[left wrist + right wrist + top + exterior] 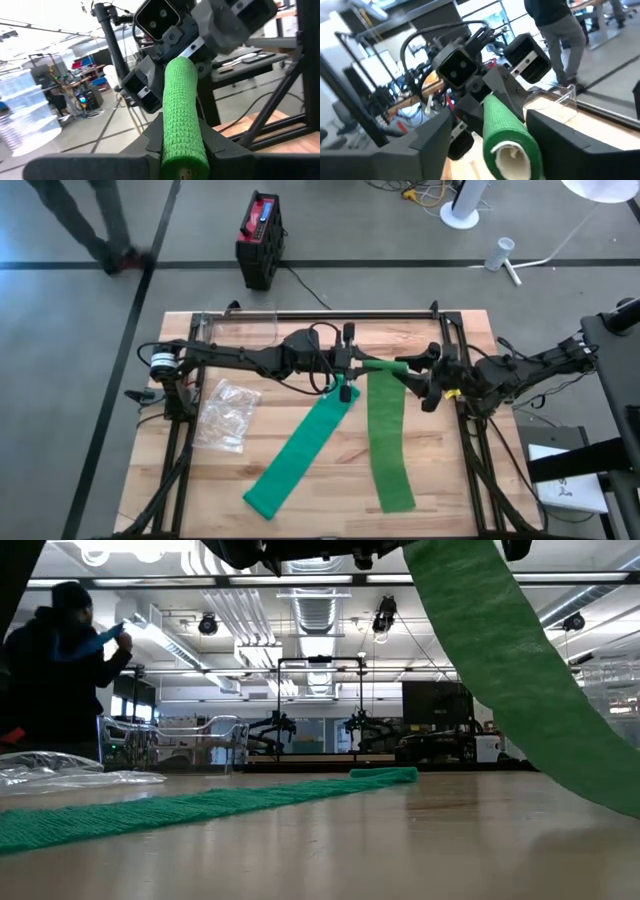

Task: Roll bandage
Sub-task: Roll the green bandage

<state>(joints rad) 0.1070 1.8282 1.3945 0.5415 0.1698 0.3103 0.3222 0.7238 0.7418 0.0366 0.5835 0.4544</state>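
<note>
Green elastic bandage roll (pixel 384 365), wound on a pale core, is held in the air above the middle rear of the pale wooden tabletop (pixel 300 510), gripped at one end by the left arm only. The left pincer (pixel 345 363) reaches in from the left and is clenched on one end of the roll, its dark fingers (pixel 220 150) pressed against the green fabric on either side in the left wrist view. The right pincer (pixel 420 370) comes in from the right and is opening around the other end, where the right wrist view shows the roll's white core (pixel 512 155) between its fingers. From the roll a long unrolled green strip (pixel 388 440) hangs down and runs toward the tabletop's front edge; in the low view it slopes down across the right side (pixel 520 670). A second green bandage strip (pixel 300 450) lies flat and diagonal on the tabletop, just left of the first and apart from it at the near ends. A crumpled clear plastic bag (pixel 225 412) lies on the left part of the tabletop; what it holds cannot be told. A clear plastic box (pixel 175 740) stands at the rear left corner, contents not discernible. A person in dark clothes (pixel 50 670) stands beyond the tabletop.
</note>
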